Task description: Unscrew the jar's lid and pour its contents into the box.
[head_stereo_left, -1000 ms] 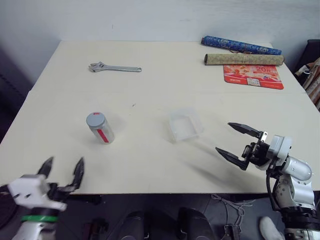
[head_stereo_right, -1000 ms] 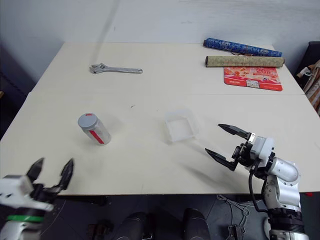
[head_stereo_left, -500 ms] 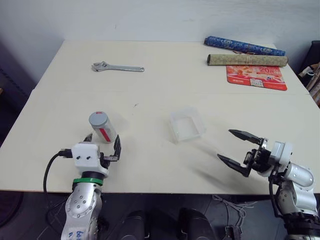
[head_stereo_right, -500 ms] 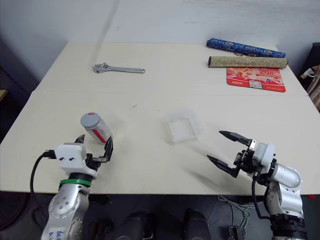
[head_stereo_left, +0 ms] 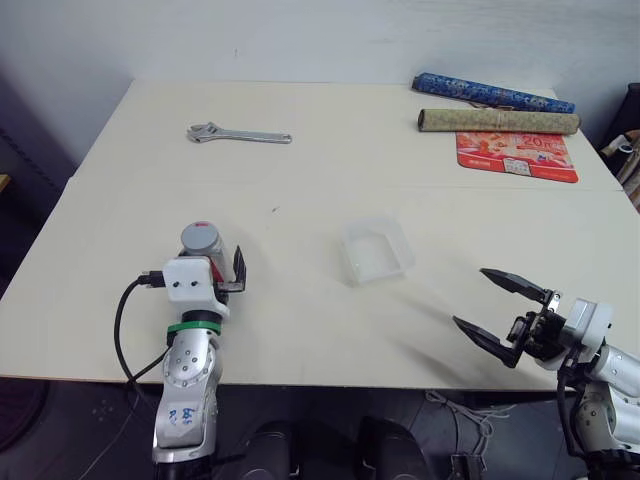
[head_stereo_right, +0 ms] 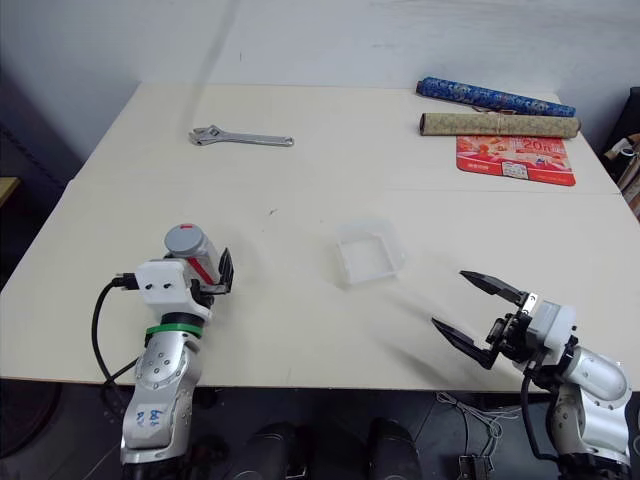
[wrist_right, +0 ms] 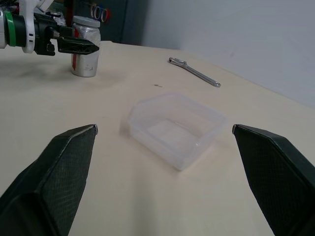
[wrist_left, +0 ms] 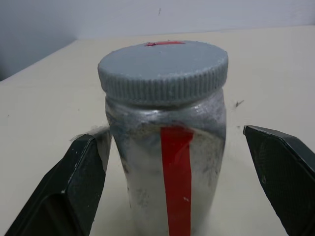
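The jar (wrist_left: pixel 167 147) is standing upright on the surface (head_stereo_left: pixel 330 190), its long axis vertical, the lid (wrist_left: pixel 163 69) screwed on top. The left tool (head_stereo_left: pixel 208 275) is bracketing it — fingers spread wide, one on each side, not yet pressing, though the left wrist view leaves the left finger's contact uncertain. The box (head_stereo_left: pixel 377 250) is sitting well apart toward the right arm. The right tool (head_stereo_left: pixel 503 312) is hanging open near the surface's front edge — the left arm is far nearer the jar.
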Controlling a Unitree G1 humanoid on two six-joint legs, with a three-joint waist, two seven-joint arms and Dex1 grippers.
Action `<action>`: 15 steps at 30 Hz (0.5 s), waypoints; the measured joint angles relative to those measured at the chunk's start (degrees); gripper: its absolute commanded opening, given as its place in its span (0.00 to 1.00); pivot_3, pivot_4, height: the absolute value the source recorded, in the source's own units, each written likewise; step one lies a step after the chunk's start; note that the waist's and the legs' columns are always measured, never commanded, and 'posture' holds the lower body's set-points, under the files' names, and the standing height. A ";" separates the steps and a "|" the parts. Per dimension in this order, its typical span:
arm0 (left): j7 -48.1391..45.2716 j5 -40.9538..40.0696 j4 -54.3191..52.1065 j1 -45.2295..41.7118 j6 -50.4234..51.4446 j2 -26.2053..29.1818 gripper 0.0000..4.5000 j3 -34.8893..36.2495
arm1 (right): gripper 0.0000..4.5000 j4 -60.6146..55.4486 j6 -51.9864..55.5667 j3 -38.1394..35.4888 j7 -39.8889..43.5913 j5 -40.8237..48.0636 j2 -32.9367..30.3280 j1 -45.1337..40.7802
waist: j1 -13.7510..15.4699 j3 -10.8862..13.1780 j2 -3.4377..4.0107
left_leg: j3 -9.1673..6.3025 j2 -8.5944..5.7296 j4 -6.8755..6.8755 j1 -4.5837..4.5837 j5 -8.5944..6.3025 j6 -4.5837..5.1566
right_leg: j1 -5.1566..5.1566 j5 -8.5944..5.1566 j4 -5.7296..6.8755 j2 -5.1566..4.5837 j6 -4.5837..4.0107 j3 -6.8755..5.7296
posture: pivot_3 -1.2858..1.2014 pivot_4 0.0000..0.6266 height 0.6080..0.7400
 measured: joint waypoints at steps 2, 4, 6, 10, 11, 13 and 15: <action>0.74 0.69 2.02 -1.31 -1.10 0.02 0.99 0.25 | 1.00 -1.27 0.02 0.00 -0.65 -0.04 0.00 0.62 | 0.00 0.00 0.00 | 0.00 0.00 0.00 0.00 0.00 0.00 | 0.00 0.00 0.00 0.01 0.00 -0.01 | 0.52 0.24 1.00; 1.09 0.86 4.33 -2.98 -2.30 0.00 0.99 0.34 | 1.00 -2.92 0.31 0.04 -1.83 -0.12 0.02 0.94 | 0.01 0.00 0.00 | 0.00 0.00 0.01 -0.01 0.01 0.00 | 0.00 0.00 0.01 0.01 0.00 -0.01 | 0.52 0.24 1.00; 1.14 1.04 5.88 -3.93 -3.21 -0.04 0.96 0.05 | 1.00 -4.68 1.08 0.24 -3.09 -0.33 0.02 0.93 | 0.01 0.00 0.00 | 0.00 0.00 0.00 0.00 0.01 0.00 | 0.00 0.01 0.01 0.00 0.01 -0.01 | 0.52 0.24 1.00; 1.53 1.95 6.36 -4.07 -3.95 -0.50 0.72 -0.74 | 1.00 -7.16 3.18 1.09 -5.70 -0.75 0.02 0.50 | 0.00 0.00 0.00 | 0.00 0.00 0.01 -0.01 0.00 0.00 | 0.00 0.01 0.01 0.00 0.01 -0.01 | 0.52 0.24 1.00; 1.54 1.99 6.37 -4.07 -3.99 -0.52 0.64 -0.70 | 1.00 -7.67 3.69 1.18 -6.27 -0.77 0.02 0.32 | 0.00 0.00 0.00 | 0.00 0.00 0.00 -0.01 0.00 0.00 | 0.00 0.01 0.01 0.00 0.01 -0.01 | 0.52 0.24 1.00; 1.55 2.02 6.62 -4.07 -4.01 -0.51 0.53 -0.57 | 1.00 -8.41 4.28 1.25 -6.92 -0.77 0.02 0.15 | 0.00 0.00 0.00 | 0.00 0.00 0.00 -0.01 0.01 0.00 | 0.00 0.01 0.01 0.00 0.01 -0.01 | 0.52 0.24 1.00; 1.46 1.92 6.67 -4.09 -4.07 -0.46 0.53 -0.24 | 1.00 -8.45 4.81 1.33 -7.35 -0.78 0.02 0.08 | 0.00 0.00 0.00 | 0.00 -0.01 0.01 -0.01 0.00 0.00 | 0.00 0.01 0.01 -0.01 0.01 -0.01 | 0.52 0.24 1.00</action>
